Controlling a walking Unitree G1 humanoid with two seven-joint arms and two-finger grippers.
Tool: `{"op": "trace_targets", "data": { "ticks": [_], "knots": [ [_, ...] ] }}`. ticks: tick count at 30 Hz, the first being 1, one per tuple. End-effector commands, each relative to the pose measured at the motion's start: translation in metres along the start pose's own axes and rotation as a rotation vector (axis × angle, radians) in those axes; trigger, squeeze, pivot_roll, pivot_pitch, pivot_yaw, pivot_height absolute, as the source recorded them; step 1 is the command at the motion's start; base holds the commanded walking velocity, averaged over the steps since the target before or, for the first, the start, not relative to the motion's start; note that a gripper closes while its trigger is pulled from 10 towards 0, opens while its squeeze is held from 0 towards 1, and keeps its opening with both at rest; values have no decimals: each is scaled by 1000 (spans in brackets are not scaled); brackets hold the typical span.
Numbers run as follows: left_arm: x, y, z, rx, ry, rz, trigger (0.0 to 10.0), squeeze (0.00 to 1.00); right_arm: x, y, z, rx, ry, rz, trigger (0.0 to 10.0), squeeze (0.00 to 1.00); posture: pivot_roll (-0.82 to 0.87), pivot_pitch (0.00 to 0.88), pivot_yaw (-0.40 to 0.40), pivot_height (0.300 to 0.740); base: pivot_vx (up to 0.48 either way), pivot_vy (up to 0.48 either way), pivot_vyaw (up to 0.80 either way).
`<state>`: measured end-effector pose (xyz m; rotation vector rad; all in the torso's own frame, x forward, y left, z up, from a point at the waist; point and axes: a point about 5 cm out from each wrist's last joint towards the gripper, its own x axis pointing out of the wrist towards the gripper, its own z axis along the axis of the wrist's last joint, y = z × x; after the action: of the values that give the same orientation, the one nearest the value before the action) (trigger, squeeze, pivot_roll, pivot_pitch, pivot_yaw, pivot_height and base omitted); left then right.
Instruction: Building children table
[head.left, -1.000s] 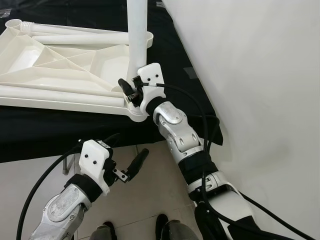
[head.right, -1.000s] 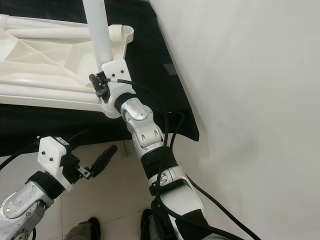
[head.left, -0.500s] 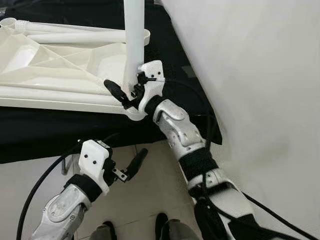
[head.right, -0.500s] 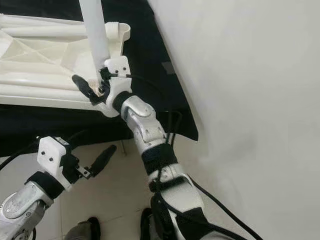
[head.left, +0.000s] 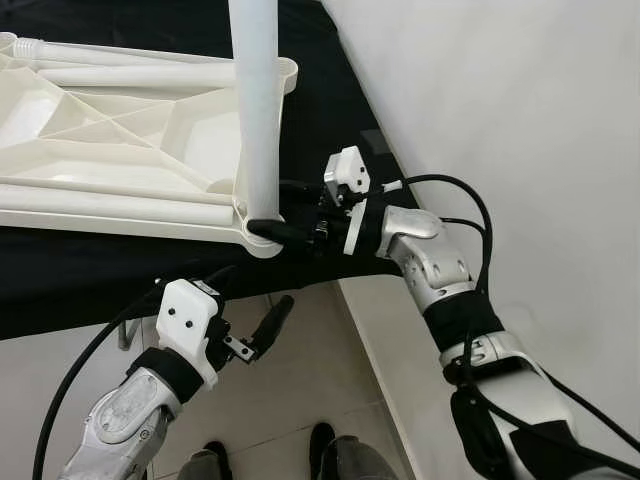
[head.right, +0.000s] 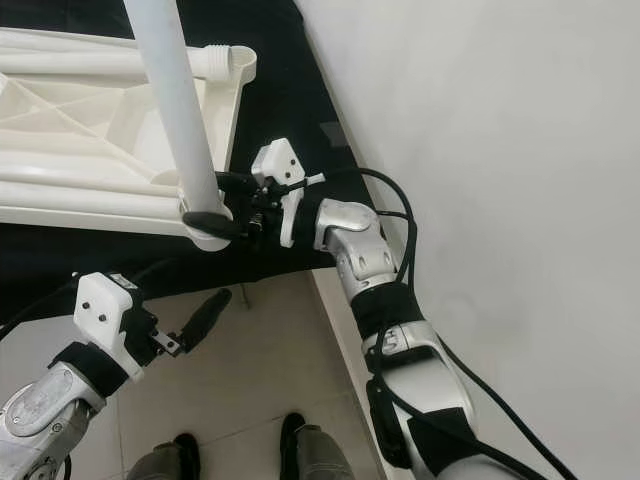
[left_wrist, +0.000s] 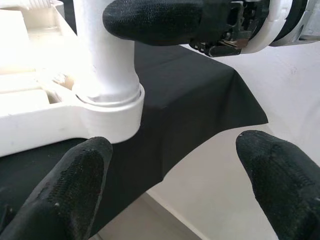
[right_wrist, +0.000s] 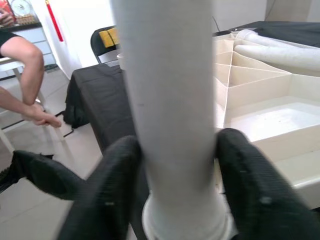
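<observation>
Clamped around the base of the upright white leg (head.left: 253, 110), the right gripper (head.left: 275, 226) reaches in from the right of the frame, its black textured fingers (right_wrist: 110, 192) pressing either side of the smooth round tube, just above the collar where it enters the corner socket (left_wrist: 111, 112). That socket belongs to the upturned table top (head.left: 120, 140), a glossy white plastic shell with ribbed triangular cells across its underside, filling the upper left of the frame. Two more white legs (head.left: 150, 75) lie flat along its far edge. It rests on a black cloth (head.left: 330, 110) draped over a low surface, its corner hanging above pale floor tiles (head.left: 300, 390); a plain white wall (head.left: 520, 120) fills the right. Lower left, the left gripper (head.left: 262, 330) hangs below the cloth edge, fingers (left_wrist: 70, 190) spread apart, holding nothing. A person's arm (right_wrist: 22, 57) shows at the upper left of the right wrist view.
</observation>
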<state>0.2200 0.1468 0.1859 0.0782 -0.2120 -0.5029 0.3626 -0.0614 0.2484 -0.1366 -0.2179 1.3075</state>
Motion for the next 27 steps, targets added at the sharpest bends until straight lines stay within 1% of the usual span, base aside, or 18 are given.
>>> {"op": "trace_targets", "data": {
  "ticks": [1, 5, 11, 12, 13, 14, 15, 16, 17, 18, 20, 21, 22, 23, 24, 25, 27],
  "knots": [
    [-3, -3, -4, -7, 19, -7, 10000, 0, -1, 2, 0, 12, -11, 50, 0, 0, 135, 306, -139, 740, 0, 0, 0],
    [-3, -3, -3, -8, 19, -9, 10000, 0, -4, -1, -1, 14, -1, 68, 0, 0, 136, 308, -137, 740, 0, 0, 0],
    [-3, -3, -3, -7, 22, -9, 10000, 0, -9, -7, -7, 20, 13, 36, 0, 0, 140, 314, -136, 740, 0, 0, 0],
    [-4, -3, -3, -7, 22, -9, 10000, 0, -11, -8, -9, 21, 21, 7, 0, 0, 138, 315, -137, 740, 0, 0, 0],
    [-4, -3, -3, -7, 22, -9, 10000, 0, -11, -8, -9, 21, 21, 7, 0, 0, 138, 315, -137, 740, 0, 0, 0],
    [-4, -3, -3, -7, 22, -9, 10000, 0, -14, -10, -15, 28, 37, -62, 0, 0, 134, 316, -142, 740, 0, 0, 0],
    [-4, -3, -3, -7, 22, -9, 10000, 0, -14, -10, -15, 28, 37, -62, 0, 0, 134, 316, -142, 740, 0, 0, 0],
    [-4, -3, -3, -8, 22, -9, 10000, 0, -16, -8, -24, 61, 36, -138, 0, 0, 129, 319, -144, 740, 0, 0, 0],
    [-4, -3, -3, -8, 22, -9, 10000, 0, -16, -8, -24, 61, 36, -138, 0, 0, 129, 319, -144, 740, 0, 0, 0],
    [-5, -2, -3, -9, 24, -10, 10000, 0, -16, 1, -36, 113, 37, -203, 0, 0, 127, 323, -143, 740, 0, 0, 0],
    [-5, -2, -3, -9, 24, -10, 10000, 0, -16, 1, -36, 113, 37, -203, 0, 0, 127, 323, -143, 740, 0, 0, 0],
    [-6, -3, -3, -9, 27, -11, 10000, 0, -14, 14, -50, 153, 48, -278, 0, 0, 130, 324, -139, 740, 0, 0, 0],
    [-6, -2, -4, -11, 28, -13, 10000, 0, -11, 22, -63, 190, 85, -413, 0, 0, 128, 323, -133, 740, 0, 0, 0],
    [-6, -2, -4, -11, 30, -16, 10000, 0, -15, 21, -72, 184, 155, -625, 0, 0, 127, 317, -132, 740, 0, 0, 0],
    [-6, -2, -4, -11, 30, -16, 10000, 0, -15, 21, -72, 184, 155, -625, 0, 0, 127, 317, -132, 740, 0, 0, 0],
    [-6, -2, -4, -11, 32, -18, 10000, 0, -19, 19, -76, 167, 205, -770, 0, 0, 128, 316, -133, 740, 0, 0, 0],
    [-6, -2, -4, -11, 32, -18, 10000, 0, -19, 19, -76, 167, 205, -770, 0, 0, 128, 316, -133, 740, 0, 0, 0]
  ]
}}
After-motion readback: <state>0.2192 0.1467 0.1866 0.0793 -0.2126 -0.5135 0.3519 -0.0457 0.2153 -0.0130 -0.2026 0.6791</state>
